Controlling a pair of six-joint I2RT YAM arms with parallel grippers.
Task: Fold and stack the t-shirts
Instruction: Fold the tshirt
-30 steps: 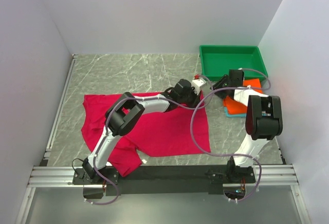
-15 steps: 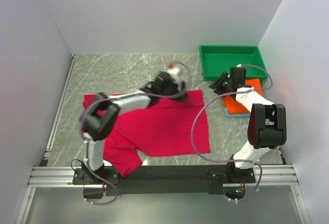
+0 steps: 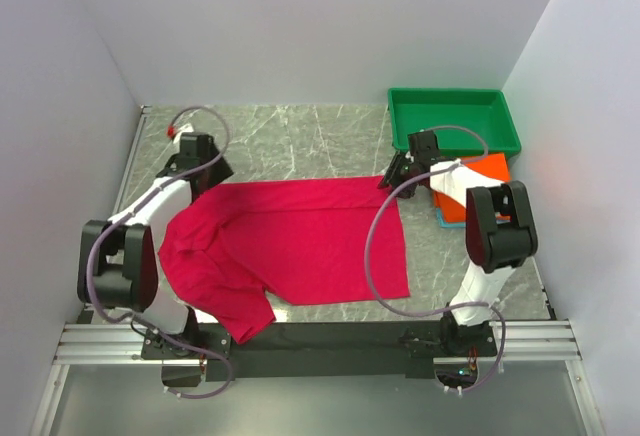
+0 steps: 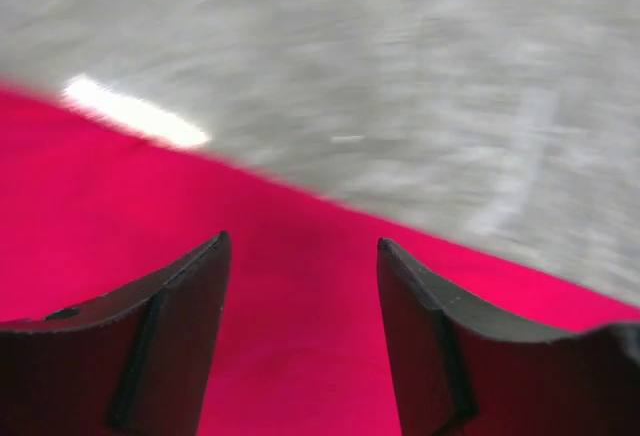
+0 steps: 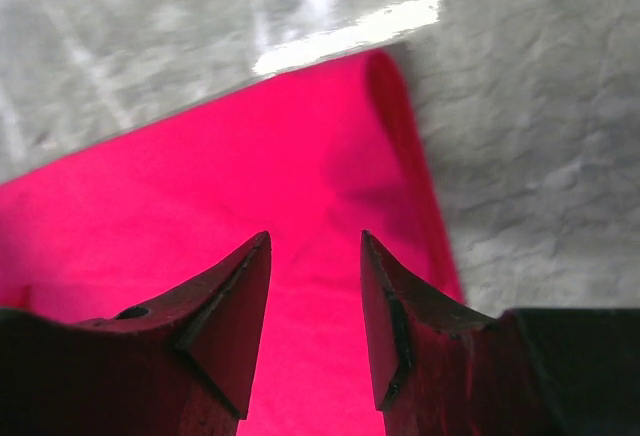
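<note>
From above, the pink shirt (image 3: 300,236) lies spread out on the table (image 3: 290,141). Your left gripper (image 3: 205,169) is at its far left corner. Your right gripper (image 3: 393,178) is at its far right corner. Pinch both corners together and pull evenly toward you, so the fold comes out straight.

The green tray (image 3: 396,121) looks bare inside. The orange shirt (image 3: 492,166) sits on the teal shirt (image 3: 441,219), just beside the tray.

Left wrist: the jaws stand apart over the shirt's edge, holding nothing.

Right wrist: the jaws stand apart over the corner, holding nothing too.
</note>
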